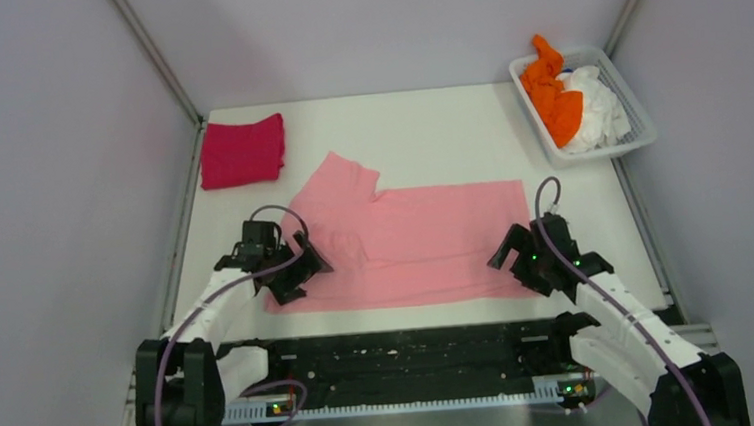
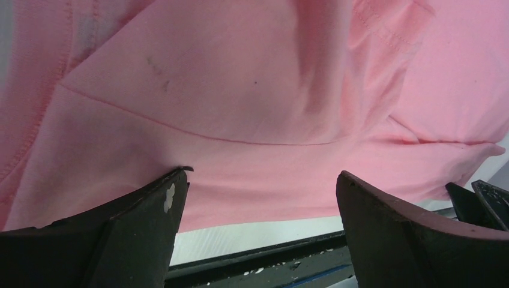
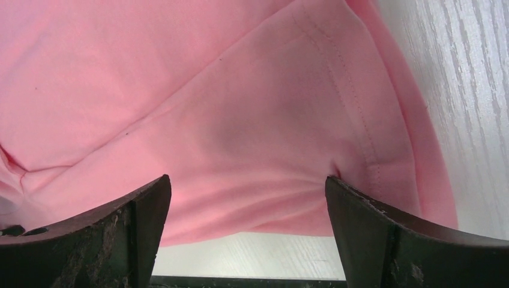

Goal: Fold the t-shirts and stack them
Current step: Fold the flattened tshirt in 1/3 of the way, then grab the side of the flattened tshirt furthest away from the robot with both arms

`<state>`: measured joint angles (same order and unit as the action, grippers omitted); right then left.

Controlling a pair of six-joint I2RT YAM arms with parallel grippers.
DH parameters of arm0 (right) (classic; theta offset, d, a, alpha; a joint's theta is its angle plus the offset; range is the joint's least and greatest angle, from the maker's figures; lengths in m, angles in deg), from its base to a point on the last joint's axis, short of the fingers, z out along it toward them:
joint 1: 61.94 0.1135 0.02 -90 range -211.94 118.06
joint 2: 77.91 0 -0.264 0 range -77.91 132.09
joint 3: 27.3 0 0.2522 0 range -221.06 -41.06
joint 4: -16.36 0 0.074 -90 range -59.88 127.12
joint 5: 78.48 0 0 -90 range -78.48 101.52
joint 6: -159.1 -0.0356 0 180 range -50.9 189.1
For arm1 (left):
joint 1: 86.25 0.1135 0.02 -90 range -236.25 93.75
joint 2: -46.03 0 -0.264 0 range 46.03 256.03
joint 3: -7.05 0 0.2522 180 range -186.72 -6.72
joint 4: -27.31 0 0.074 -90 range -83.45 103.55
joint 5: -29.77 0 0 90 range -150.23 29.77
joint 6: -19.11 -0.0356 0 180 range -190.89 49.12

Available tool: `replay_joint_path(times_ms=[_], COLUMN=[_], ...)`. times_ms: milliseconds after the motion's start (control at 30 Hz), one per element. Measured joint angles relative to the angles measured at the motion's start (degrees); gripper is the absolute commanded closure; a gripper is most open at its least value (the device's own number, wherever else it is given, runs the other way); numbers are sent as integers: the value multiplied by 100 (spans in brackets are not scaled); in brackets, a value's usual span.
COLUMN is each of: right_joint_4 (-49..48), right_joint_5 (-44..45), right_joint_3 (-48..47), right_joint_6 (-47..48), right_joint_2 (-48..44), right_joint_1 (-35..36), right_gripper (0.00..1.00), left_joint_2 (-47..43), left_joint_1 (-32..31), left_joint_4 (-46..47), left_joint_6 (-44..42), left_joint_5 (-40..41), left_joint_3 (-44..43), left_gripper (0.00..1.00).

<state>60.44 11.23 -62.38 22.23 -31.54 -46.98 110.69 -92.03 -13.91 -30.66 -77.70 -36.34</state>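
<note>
Two grippers, top view: you have the left gripper [image 1: 302, 275] at the lower left corner of the light pink t-shirt [image 1: 425, 245] and the right gripper [image 1: 510, 264] at its lower right corner. Both stand spread wide, with nothing clamped.
Pink shirt, top view: it lies flat across the middle of the white table [image 1: 427, 129] as a long band running left to right. One sleeve pokes toward the upper left.
Magenta-red t-shirt [image 1: 241, 150], top view: folded, at the upper left of the table, well apart from the pink one.
Basket [image 1: 642, 137], top view: white and slatted, at the upper right. It holds an orange t-shirt [image 1: 553, 95] and a white t-shirt [image 1: 596, 107], crumpled side by side.
Left wrist view: your left fingertips [image 2: 171, 186] sit far apart at the bottom of the frame, on the shirt's near edge, where the cloth creases at the left tip. Pink cloth fills everything above, with a folded layer and a stitched hem at the left. Below the edge you see a strip of table and a dark rail [image 2: 258, 264].
Right wrist view: your right fingertips [image 3: 153, 192] are just as far apart. The cloth puckers at the right tip, beside the hemmed edge. Bare table shows at the right of the frame and below the shirt.
</note>
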Motion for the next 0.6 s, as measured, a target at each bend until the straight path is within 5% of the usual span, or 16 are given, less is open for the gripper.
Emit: replay_joint_path(times_ms=[200,367,600], right_joint_4=[522,560,-302], right_joint_5=[138,726,1182], right_joint_3=[-400,-1541,-2124], right_joint_6=[173,498,675], right_joint_2=[17,369,1073], right_joint_1=[0,0,-2], right_gripper=[1,1,1], left_joint_2=[-560,-289,2092], left_joint_1=[0,0,4], left_joint_4=[-726,-946,-363], left_joint_6=[105,-57,-474], left_joint_5=[328,702,914], left_joint_3=[-107,-1399,-4170], left_gripper=[1,1,4])
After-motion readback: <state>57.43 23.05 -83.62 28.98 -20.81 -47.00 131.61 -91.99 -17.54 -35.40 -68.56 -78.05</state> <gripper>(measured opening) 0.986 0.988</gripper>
